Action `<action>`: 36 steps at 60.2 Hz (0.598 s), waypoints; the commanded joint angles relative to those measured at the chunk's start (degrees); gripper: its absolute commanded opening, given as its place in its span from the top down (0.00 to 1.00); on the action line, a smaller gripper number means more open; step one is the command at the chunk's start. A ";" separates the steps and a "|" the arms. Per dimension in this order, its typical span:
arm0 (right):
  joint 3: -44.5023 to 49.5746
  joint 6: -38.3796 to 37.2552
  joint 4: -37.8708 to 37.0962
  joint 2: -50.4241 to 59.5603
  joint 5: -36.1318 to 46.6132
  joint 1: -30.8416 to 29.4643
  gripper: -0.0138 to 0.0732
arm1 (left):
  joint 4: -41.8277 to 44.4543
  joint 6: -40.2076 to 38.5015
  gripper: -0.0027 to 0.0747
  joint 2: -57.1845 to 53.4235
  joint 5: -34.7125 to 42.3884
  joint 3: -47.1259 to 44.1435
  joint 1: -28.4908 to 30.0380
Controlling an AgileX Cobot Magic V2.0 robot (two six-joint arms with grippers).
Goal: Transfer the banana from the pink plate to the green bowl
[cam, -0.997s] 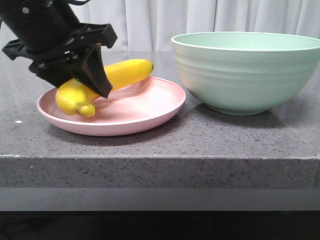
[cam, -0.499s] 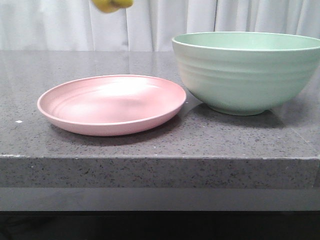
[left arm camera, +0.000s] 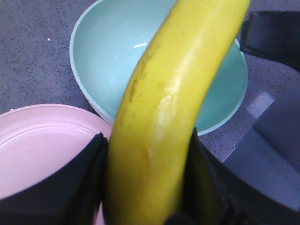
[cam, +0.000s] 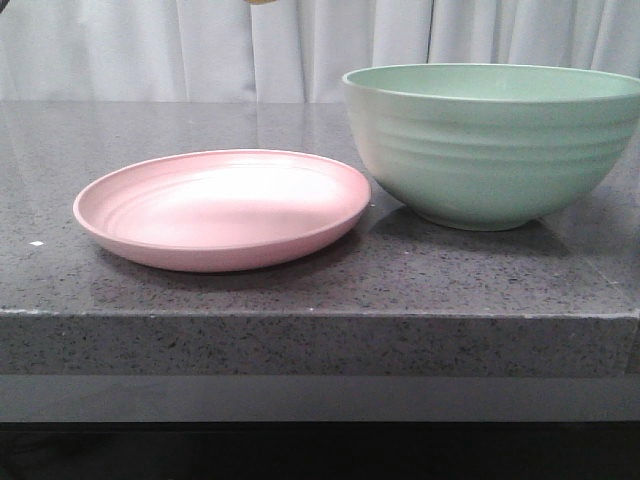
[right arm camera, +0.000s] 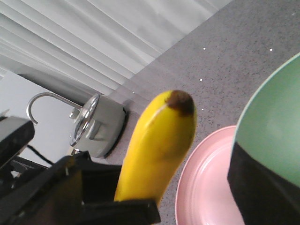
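The yellow banana is clamped between the black fingers of my left gripper, held high in the air. The front view shows only a sliver of it at the top edge. In the left wrist view the green bowl lies below and beyond the banana, the pink plate beside it. The plate is empty in the front view, and the bowl stands to its right. The right wrist view shows the banana over the plate. One right finger stands wide, holding nothing.
A grey speckled counter carries both dishes, its front edge close to the plate. A white curtain hangs behind. A metal kettle stands on the counter far to the left. A dark arm part shows beyond the bowl.
My left gripper lifted the banana off the pink plate and rose out of the front view. The plate is now empty, and only the banana's edge shows at the top.
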State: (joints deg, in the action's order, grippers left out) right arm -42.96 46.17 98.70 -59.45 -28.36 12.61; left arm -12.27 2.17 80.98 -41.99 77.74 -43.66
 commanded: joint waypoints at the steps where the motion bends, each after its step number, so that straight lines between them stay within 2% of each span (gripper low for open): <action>1: -3.29 5.78 8.98 -3.04 -4.11 0.21 0.10 | -0.98 -0.03 0.93 -2.32 3.69 2.08 -0.54; 13: -7.17 6.45 11.11 -10.65 -13.08 0.21 0.13 | -0.98 -0.03 0.93 -2.32 3.69 2.08 -0.54; 17: -8.13 6.45 11.11 -12.13 -14.26 0.21 0.22 | -0.98 -0.03 0.93 -2.32 3.69 2.08 -0.54; 27: -8.56 6.45 11.11 -12.80 -14.34 0.21 0.55 | -0.98 -0.03 0.92 -2.32 3.69 2.08 -0.54; 31: -8.56 6.45 11.11 -12.80 -14.34 0.21 0.65 | -0.68 -0.03 0.88 -2.32 3.85 2.08 -0.54; 36: -8.63 6.56 11.11 -12.80 -14.05 0.21 0.71 | -0.15 -0.03 0.77 -2.32 3.85 2.08 -0.54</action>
State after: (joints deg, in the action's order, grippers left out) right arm -49.47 51.38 102.62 -73.47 -40.54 12.70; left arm -12.07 2.17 80.98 -42.16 77.82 -43.66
